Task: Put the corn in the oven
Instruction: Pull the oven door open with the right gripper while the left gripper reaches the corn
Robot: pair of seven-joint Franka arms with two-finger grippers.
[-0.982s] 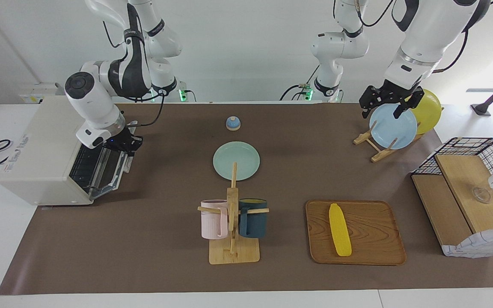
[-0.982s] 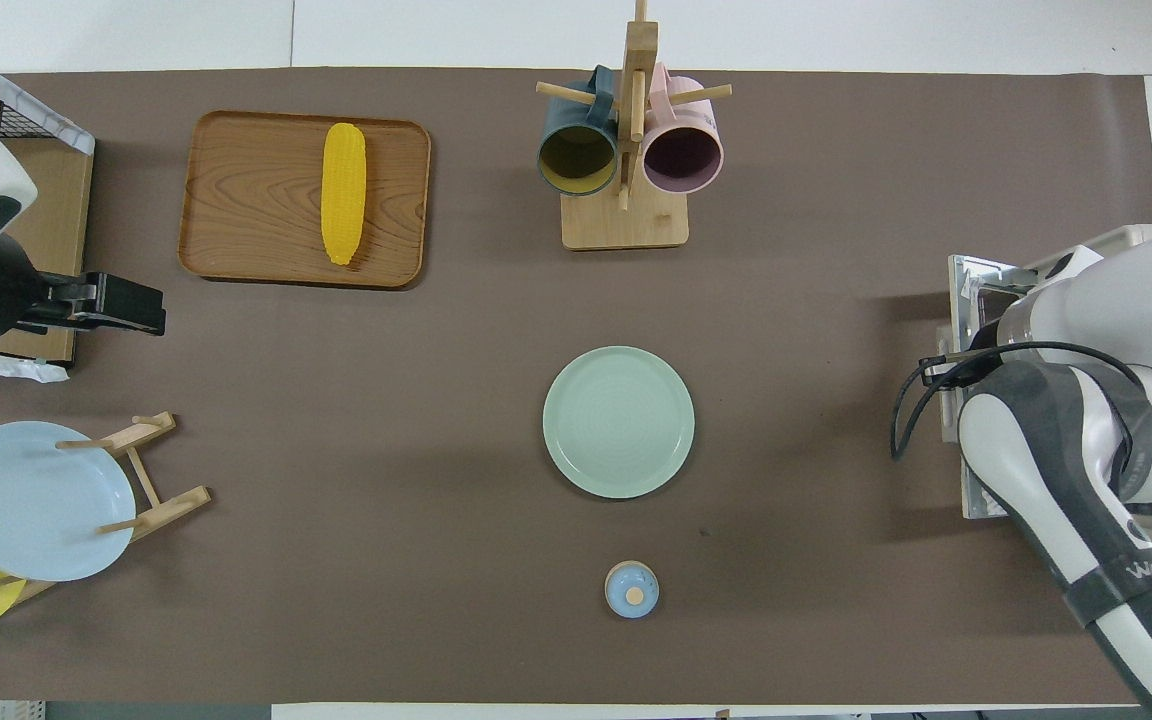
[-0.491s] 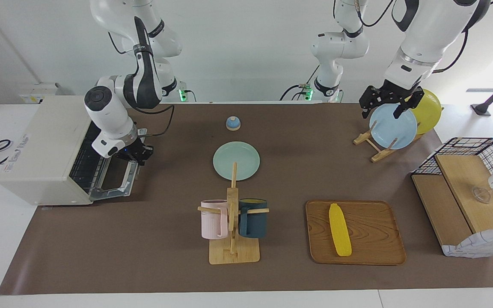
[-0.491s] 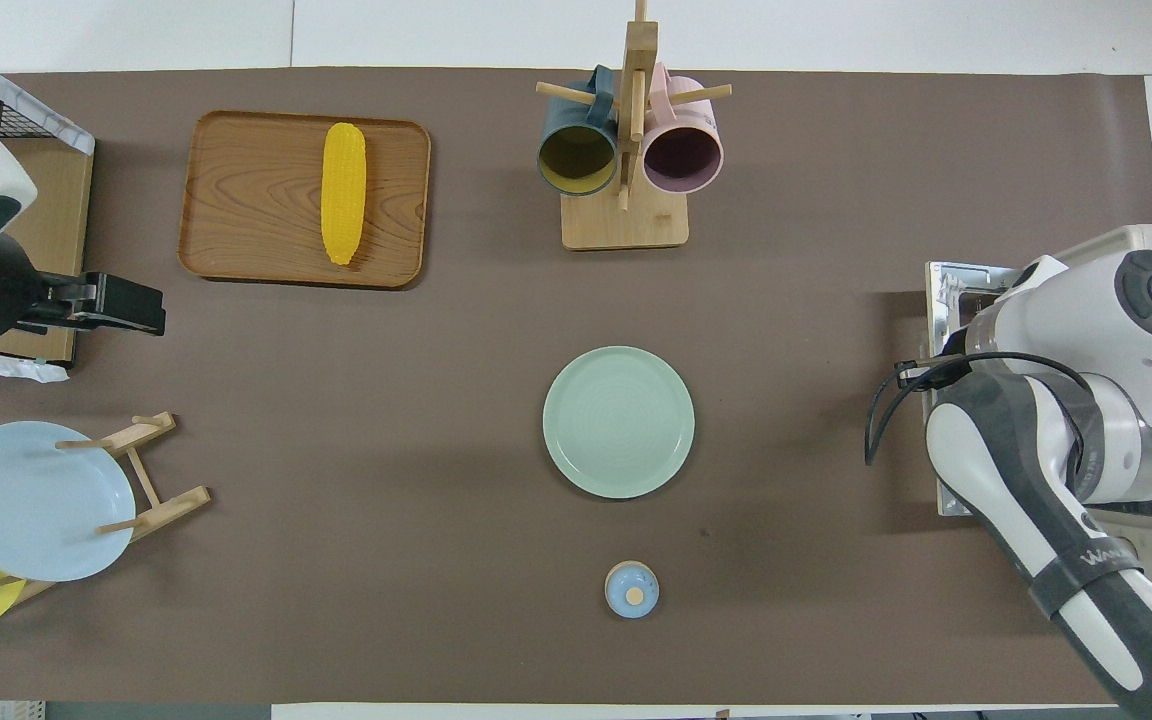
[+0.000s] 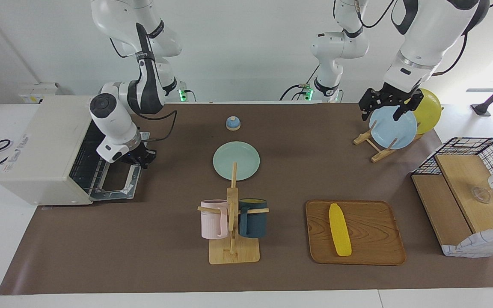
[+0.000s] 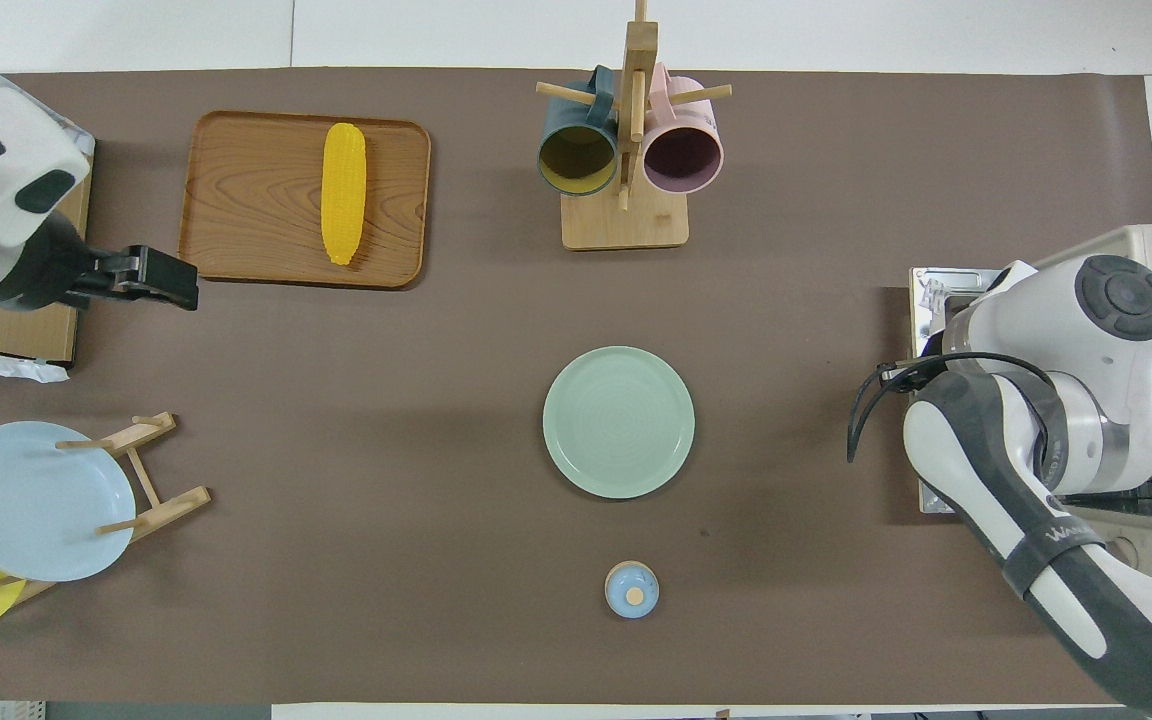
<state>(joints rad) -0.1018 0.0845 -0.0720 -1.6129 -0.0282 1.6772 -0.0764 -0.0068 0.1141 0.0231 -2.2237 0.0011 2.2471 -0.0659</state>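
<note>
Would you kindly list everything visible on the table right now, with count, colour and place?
corn: 1, yellow, on tray
tray: 1, wooden, toward left arm's end
oven: 1, off-white, door down, right arm's end
green plate: 1, mid-table
mugs: 2, pink and navy, on wooden stand
plate rack: 1, holds blue and yellow plates
bell: 1, blue, nearer to the robots than the green plate
basket: 1, black wire
right gripper: shut, at oven door
left gripper: open, high up between tray and plate rack

Yellow corn (image 5: 340, 230); off-white oven (image 5: 45, 149), seemingly.
</note>
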